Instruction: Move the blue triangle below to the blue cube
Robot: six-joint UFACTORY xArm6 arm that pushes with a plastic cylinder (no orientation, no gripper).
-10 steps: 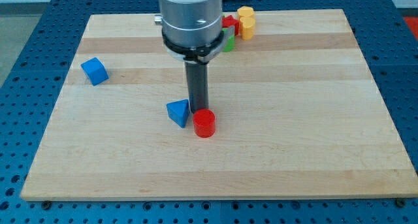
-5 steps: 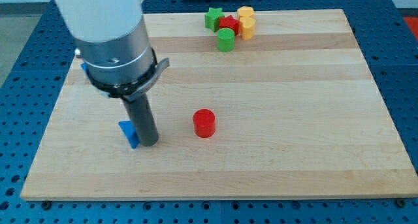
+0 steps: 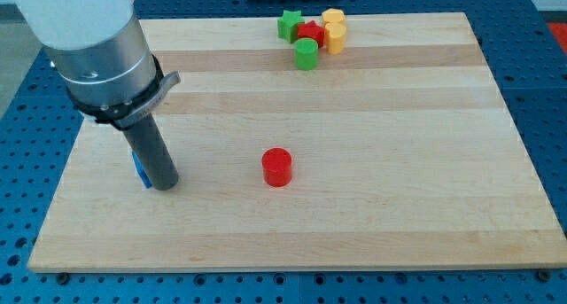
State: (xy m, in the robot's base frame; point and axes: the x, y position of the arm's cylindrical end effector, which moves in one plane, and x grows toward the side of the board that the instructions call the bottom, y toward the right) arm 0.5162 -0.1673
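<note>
My tip (image 3: 164, 185) rests on the board at the view's left. The blue triangle (image 3: 140, 170) is mostly hidden behind the rod; only a thin blue sliver shows at the rod's left side, touching it. The blue cube does not show; the arm's grey body (image 3: 106, 65) covers the place where it stood at the view's upper left.
A red cylinder (image 3: 277, 167) stands near the board's middle, to the right of my tip. At the view's top are a green star (image 3: 290, 25), a red block (image 3: 311, 33), a green cylinder (image 3: 306, 53) and two yellow blocks (image 3: 335, 31), bunched together.
My tip has slid to the view's left, pushing the blue triangle away from the red cylinder. The arm's body now hides the blue cube.
</note>
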